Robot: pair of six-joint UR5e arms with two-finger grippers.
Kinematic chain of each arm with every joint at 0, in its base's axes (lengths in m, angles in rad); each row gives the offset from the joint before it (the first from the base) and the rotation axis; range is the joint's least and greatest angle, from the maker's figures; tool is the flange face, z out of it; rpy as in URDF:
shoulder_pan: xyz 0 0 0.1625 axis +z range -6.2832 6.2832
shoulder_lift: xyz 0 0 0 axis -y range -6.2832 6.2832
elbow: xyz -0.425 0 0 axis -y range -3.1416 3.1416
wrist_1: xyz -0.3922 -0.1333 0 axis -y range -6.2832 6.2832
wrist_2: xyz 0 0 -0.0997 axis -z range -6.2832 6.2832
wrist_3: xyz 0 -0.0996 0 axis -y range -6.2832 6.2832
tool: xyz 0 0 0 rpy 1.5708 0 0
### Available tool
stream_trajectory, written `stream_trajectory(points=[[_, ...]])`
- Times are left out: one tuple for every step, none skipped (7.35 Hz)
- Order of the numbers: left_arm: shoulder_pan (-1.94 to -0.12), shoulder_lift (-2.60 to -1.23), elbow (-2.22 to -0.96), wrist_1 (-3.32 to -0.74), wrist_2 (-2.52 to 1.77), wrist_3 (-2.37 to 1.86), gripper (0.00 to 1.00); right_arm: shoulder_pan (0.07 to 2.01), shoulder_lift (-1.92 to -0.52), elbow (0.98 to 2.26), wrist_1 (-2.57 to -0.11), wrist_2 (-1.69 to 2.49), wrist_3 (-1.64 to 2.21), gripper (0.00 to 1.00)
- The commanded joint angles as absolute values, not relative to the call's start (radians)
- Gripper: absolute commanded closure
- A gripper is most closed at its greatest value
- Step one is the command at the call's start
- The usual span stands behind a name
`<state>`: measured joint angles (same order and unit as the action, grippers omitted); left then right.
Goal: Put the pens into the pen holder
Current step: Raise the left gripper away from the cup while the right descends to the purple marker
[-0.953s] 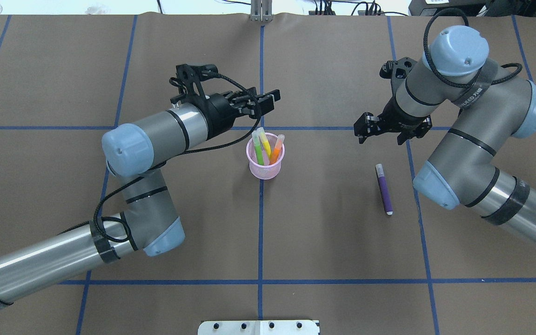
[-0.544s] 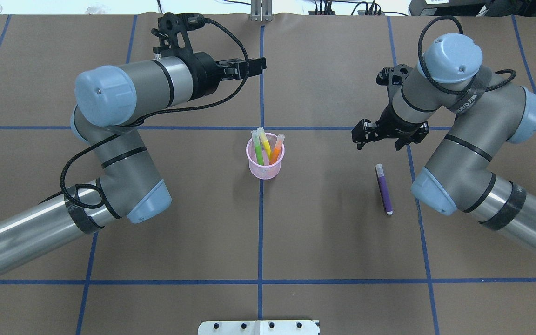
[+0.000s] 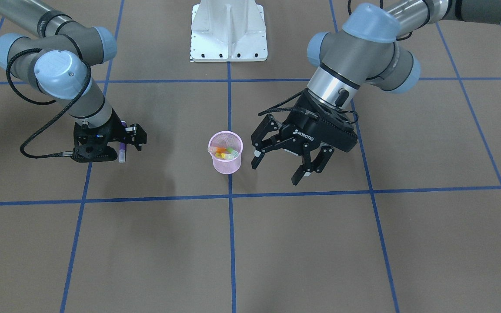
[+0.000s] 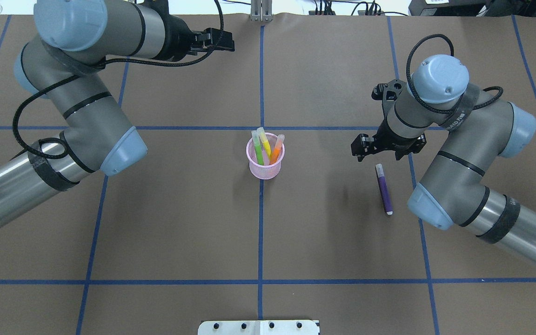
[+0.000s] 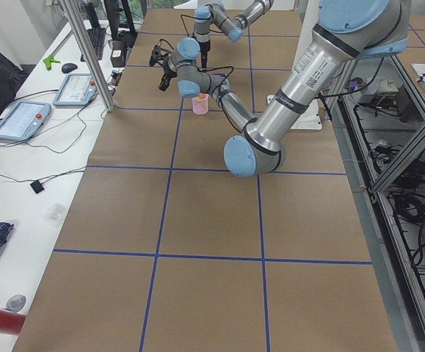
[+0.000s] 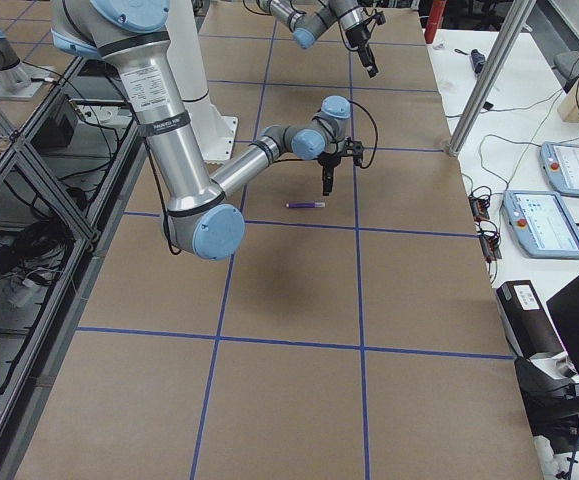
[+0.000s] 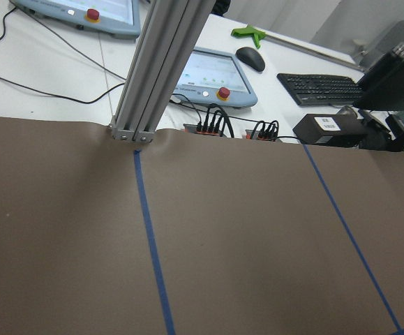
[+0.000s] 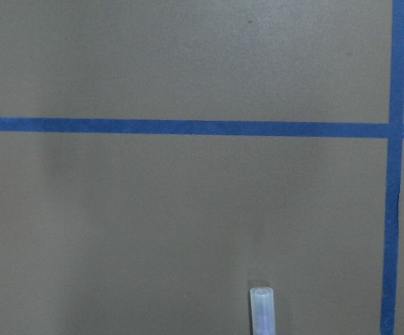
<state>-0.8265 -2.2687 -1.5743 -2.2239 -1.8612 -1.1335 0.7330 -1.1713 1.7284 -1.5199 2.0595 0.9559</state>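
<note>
Pen (image 4: 383, 188) alone outside holder (image 4: 264, 173), just short of right gripper (image 4: 384, 150).
Lies end-on, cap nearest those spread jaws, shaft trailing away; left gripper (image 3: 276, 170) well apart, likewise agape.

Pair, left arm (image 4: 86, 116) and right arm (image 4: 458, 153): silver tubes, grey joint housings, pale-blue caps, black bands. Black cables (image 4: 435, 35) looped at wrists. Black left gripper (image 3: 278, 167), white ROBOTIQ lettering; black right gripper (image 4: 383, 150). White base (image 3: 228, 30).

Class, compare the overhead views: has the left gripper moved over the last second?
Yes. The left gripper has drawn away from the pen holder, going toward the table's far edge and to the left in the overhead view.
</note>
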Motion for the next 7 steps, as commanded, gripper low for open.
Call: stream_trajectory(points=[[-0.842, -2.269, -1.571, -2.192, -1.888, -1.132, 0.0, 0.71, -1.201, 1.727, -1.496, 2.039, 0.907, 0.01], [-0.842, -2.269, -1.571, -2.192, -1.888, -1.132, 0.0, 0.71, -1.242, 1.711, -1.411, 2.04, 0.907, 0.01], [-0.842, -2.269, -1.569, -2.192, -1.888, -1.132, 0.0, 0.71, -1.25, 1.68, -1.329, 2.042, 0.919, 0.01], [-0.842, -2.267, -1.569, -2.192, -1.888, -1.132, 0.0, 0.709, -1.247, 1.675, -1.322, 2.042, 0.922, 0.01], [-0.842, -2.266, -1.569, -2.192, -1.888, -1.132, 0.0, 0.706, -1.243, 1.672, -1.328, 2.042, 0.923, 0.01], [-0.842, -2.267, -1.569, -2.194, -1.887, -1.132, 0.0, 0.701, -1.239, 1.652, -1.327, 2.04, 0.93, 0.11], [-0.842, -2.266, -1.568, -2.194, -1.887, -1.132, 0.01, 0.696, -1.239, 1.643, -1.322, 2.039, 0.948, 0.19]])
